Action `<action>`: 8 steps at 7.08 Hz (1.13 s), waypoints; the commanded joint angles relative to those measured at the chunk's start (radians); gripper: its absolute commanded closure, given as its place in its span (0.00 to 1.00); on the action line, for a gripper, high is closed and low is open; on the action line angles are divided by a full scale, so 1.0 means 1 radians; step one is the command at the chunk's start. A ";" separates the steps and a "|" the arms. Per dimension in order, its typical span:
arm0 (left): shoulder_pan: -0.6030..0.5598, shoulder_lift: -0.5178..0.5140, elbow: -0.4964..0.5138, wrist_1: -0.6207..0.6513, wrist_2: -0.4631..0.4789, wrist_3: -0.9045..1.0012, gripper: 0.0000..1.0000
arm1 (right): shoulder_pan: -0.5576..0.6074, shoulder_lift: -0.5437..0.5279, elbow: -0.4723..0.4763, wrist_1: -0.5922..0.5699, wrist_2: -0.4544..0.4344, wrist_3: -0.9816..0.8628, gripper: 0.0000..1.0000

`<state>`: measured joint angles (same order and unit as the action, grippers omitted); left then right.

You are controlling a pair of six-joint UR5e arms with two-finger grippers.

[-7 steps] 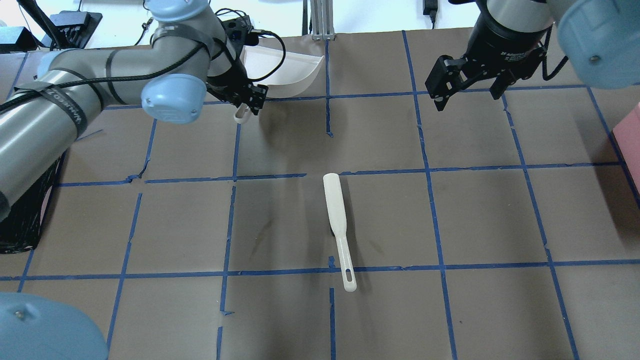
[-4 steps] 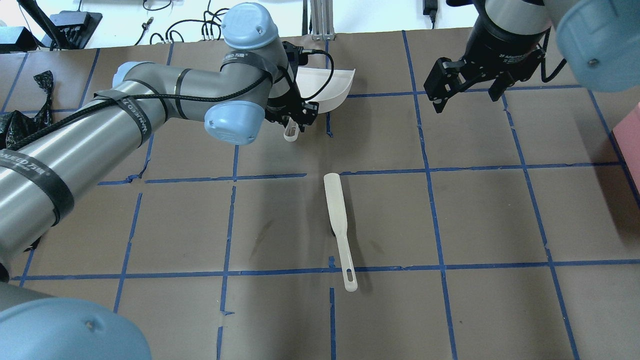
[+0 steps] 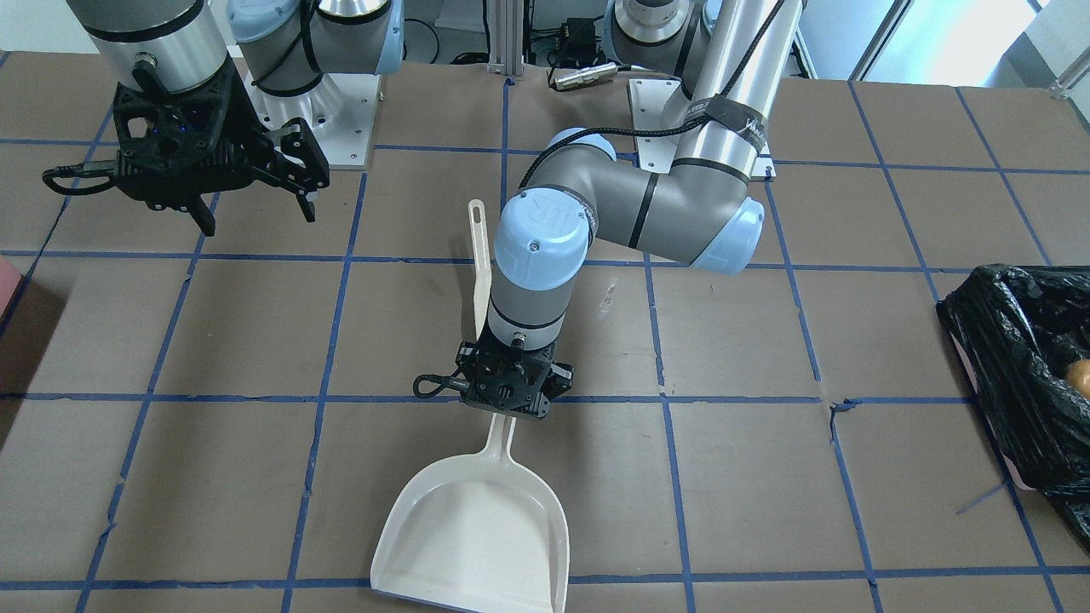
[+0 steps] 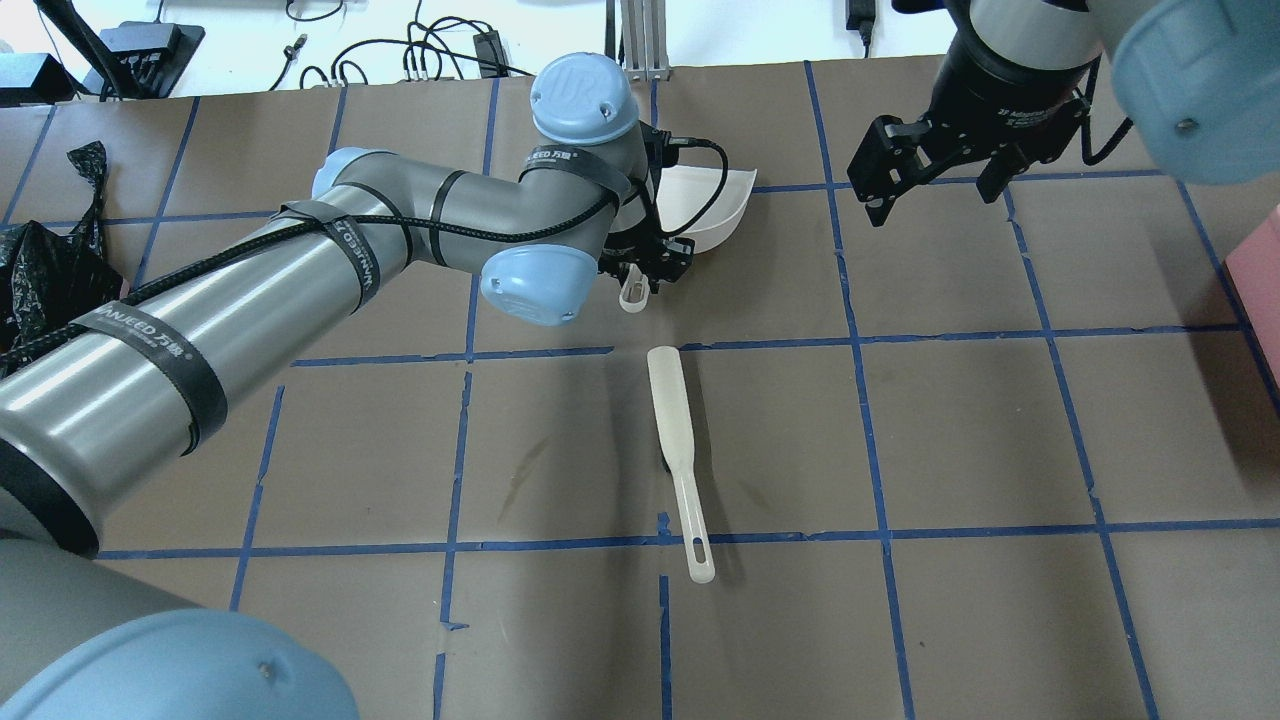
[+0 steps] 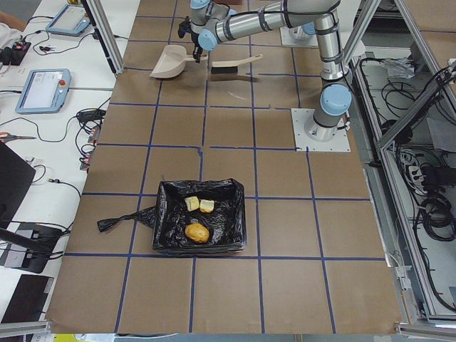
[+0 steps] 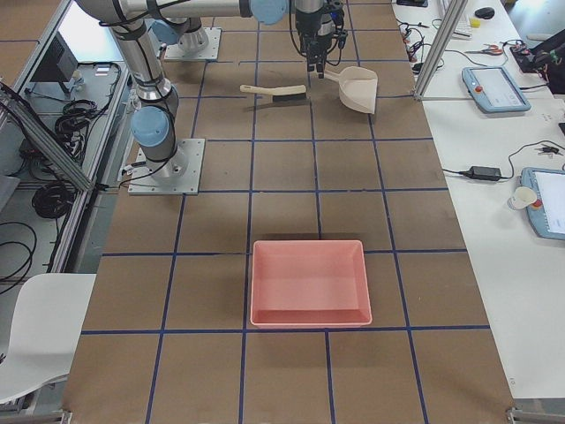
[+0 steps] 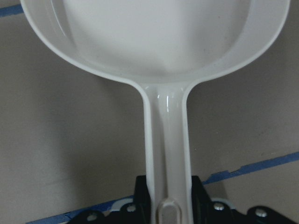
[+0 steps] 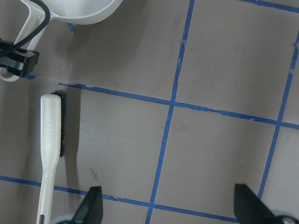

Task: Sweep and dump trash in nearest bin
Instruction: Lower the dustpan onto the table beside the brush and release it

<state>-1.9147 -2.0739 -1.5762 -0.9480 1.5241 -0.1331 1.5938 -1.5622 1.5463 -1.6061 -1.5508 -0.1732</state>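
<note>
Left gripper: jaws closed on the handle of the white dustpan, whose mouth points away from the robot's base, toward the far middle of the table. Right gripper: fingers spread wide, holding nothing, poised above the table and well apart from the dustpan. Brush: white handle, dark bristles, lying loose on the brown papered table, near the dustpan handle on the robot's side, touched by neither gripper. Bin: lined with a crinkled black bag, at the table's end on the robot's left, well apart from both grippers. Trash: tan lump, pale yellow chunk and orange-brown piece, all lying inside the bin. Pink tray: at the opposite end of the table.
</note>
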 commanded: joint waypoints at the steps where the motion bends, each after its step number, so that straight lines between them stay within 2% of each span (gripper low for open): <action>1: -0.023 -0.002 -0.007 0.003 0.004 -0.031 0.96 | 0.000 0.001 0.000 0.000 0.000 0.000 0.00; 3: -0.024 -0.002 -0.028 0.006 0.002 -0.048 0.95 | 0.000 0.001 0.000 0.000 0.000 0.000 0.00; 4: -0.024 0.000 -0.034 0.005 0.002 -0.045 0.88 | 0.000 -0.001 0.000 0.000 0.000 0.000 0.00; 5: -0.026 0.001 -0.030 0.006 0.002 -0.063 0.74 | 0.000 -0.001 0.000 0.000 0.000 0.000 0.00; 6: -0.024 0.009 -0.028 0.008 0.002 -0.066 0.36 | 0.000 -0.001 0.000 0.000 0.000 0.000 0.00; 7: -0.023 0.015 -0.025 0.012 0.004 -0.062 0.13 | 0.000 -0.001 0.000 0.000 0.000 0.000 0.00; 8: -0.011 0.038 -0.003 0.006 0.017 -0.046 0.04 | 0.000 -0.001 0.000 0.000 0.000 0.000 0.00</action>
<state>-1.9353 -2.0569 -1.5979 -0.9389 1.5303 -0.1922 1.5938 -1.5631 1.5463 -1.6061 -1.5509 -0.1734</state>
